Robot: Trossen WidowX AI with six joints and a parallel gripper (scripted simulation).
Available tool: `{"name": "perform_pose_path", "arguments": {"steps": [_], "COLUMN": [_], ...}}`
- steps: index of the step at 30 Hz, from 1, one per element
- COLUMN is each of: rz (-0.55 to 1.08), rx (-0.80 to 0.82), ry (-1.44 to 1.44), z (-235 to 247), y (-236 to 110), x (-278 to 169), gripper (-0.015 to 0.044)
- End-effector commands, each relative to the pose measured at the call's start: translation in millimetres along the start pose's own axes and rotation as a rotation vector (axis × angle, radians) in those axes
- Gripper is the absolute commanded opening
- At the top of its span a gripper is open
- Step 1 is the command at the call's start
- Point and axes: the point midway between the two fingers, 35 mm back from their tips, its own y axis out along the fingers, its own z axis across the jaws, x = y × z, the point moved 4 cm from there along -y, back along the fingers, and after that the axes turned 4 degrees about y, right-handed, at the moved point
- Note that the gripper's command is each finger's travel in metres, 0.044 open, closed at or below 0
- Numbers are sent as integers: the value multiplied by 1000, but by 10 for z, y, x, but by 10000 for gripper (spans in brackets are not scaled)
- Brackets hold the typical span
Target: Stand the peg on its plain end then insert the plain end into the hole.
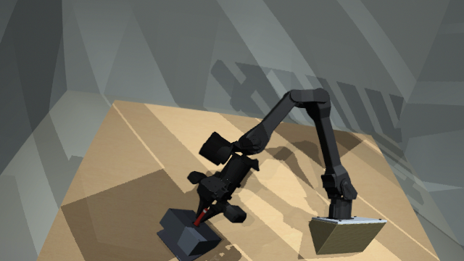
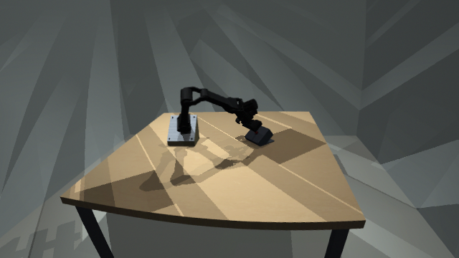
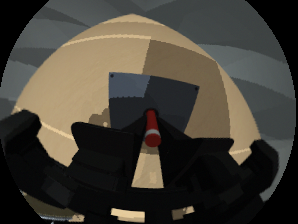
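The red peg [image 1: 199,220] [image 3: 151,124] is tilted along the hole's direction, its white-banded end up toward the gripper and its plain end in the mouth of the hole [image 3: 145,112] of the dark sloped panel [image 1: 177,219] [image 2: 259,138] [image 3: 172,95]. How deep the plain end sits is hidden, but a good length of the peg shows outside. My gripper [image 1: 202,214] [image 3: 151,119] is shut on the peg, close above the panel's face. In the exterior view the fingertips and peg are too small to tell apart.
The wooden table [image 1: 134,145] [image 2: 229,186] carries the panel and the arm's base, a pale plate on a block [image 1: 344,235] [image 2: 182,137], to the right of the panel in the top view. The arm arches between them. Shadows cross the table top.
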Motion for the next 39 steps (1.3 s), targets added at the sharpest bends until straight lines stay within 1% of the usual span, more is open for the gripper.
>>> {"name": "perform_pose_path", "arguments": {"steps": [1,9,26,39], "rz": [-5,0,0,-2], "rx": [2,0,1,3], "ry": [-2,0,0,-1], "z": [-1,0,-2,-11], "y": [7,2,-38,-255], "x": [8,0,5,28], "gripper": [0,0,440,440]}}
